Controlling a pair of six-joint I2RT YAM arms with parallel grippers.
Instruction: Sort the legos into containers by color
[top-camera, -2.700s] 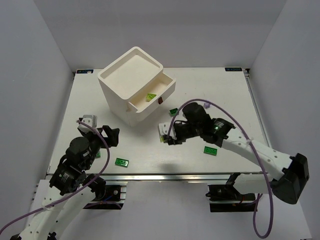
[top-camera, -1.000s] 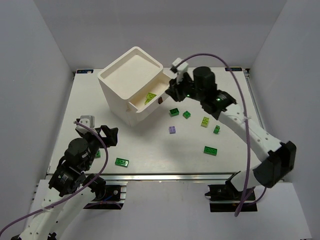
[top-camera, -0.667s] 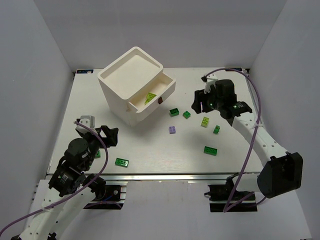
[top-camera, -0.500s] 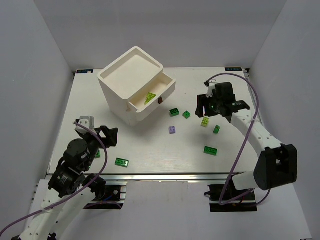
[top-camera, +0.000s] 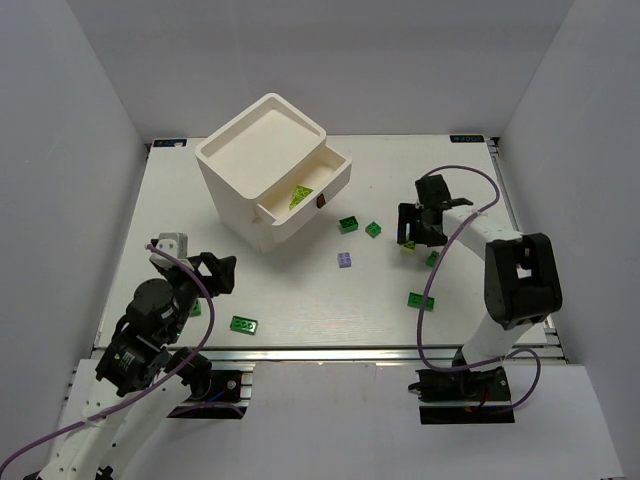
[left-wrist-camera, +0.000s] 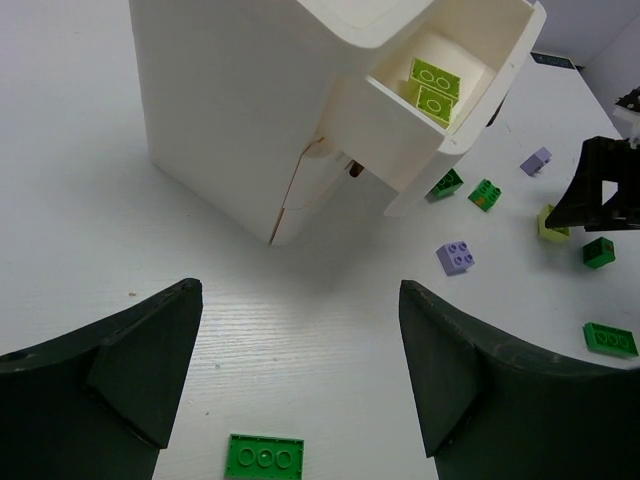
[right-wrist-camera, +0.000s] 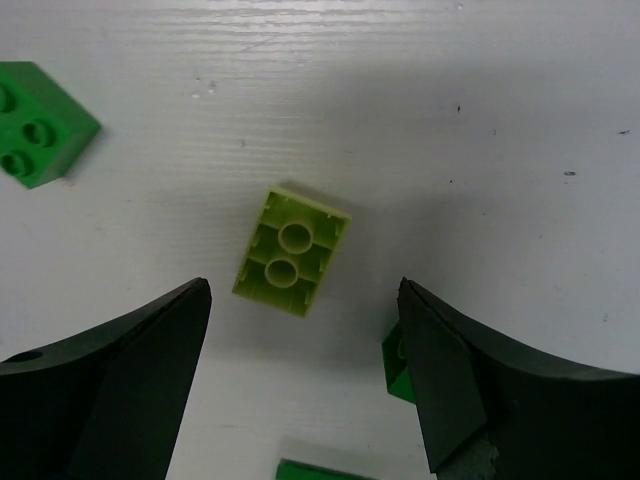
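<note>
The white cabinet (top-camera: 262, 160) stands at the back left, its top drawer (top-camera: 335, 172) pulled open with yellow-green legos (left-wrist-camera: 435, 84) inside. My right gripper (top-camera: 413, 234) is open, low over the table, its fingers on either side of an upside-down yellow-green lego (right-wrist-camera: 292, 250) without touching it. My left gripper (top-camera: 215, 272) is open and empty near the front left, with a green flat lego (left-wrist-camera: 264, 456) below it. Loose on the table are dark green legos (top-camera: 348, 223) (top-camera: 373, 229) (top-camera: 420, 300) and a pale purple one (top-camera: 345, 260).
A dark green lego (right-wrist-camera: 397, 355) lies right beside my right gripper's right finger, and another (right-wrist-camera: 40, 135) lies to the upper left. A second purple lego (left-wrist-camera: 537, 160) lies beyond the right gripper. The drawer's red-brown handle (top-camera: 321, 202) faces the legos.
My right arm has swung away from the open drawer to the right and come down over the yellow-green lego on the table. The left arm has not moved.
</note>
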